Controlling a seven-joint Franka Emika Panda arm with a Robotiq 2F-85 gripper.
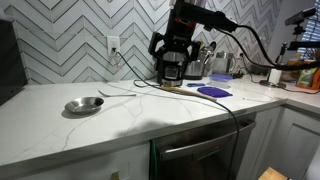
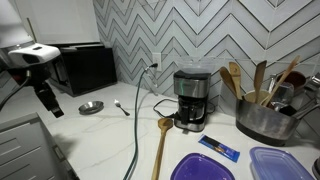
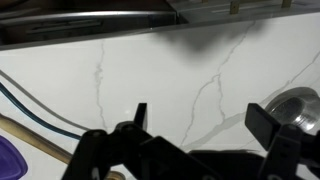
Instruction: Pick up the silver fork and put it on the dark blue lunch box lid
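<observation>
The silver fork (image 2: 121, 108) lies flat on the white marble counter, just right of the round metal bowl (image 2: 91, 107). The dark blue lunch box lid (image 2: 203, 168) lies flat at the counter's front; it also shows in an exterior view (image 1: 213, 91) and as a violet corner in the wrist view (image 3: 8, 160). My gripper (image 3: 200, 122) is open and empty, above bare counter. In an exterior view it (image 2: 50, 103) hangs in the air, apart from the fork. The fork does not show in the wrist view.
A black coffee maker (image 2: 190, 98) stands at the wall, its cable (image 2: 138, 130) trailing across the counter. A wooden spoon (image 2: 160, 145) lies near the lid. A pot with upright utensils (image 2: 265, 115), a blue packet (image 2: 218, 148) and a clear container lid (image 2: 282, 165) are nearby. The bowl's edge (image 3: 298, 105) shows in the wrist view.
</observation>
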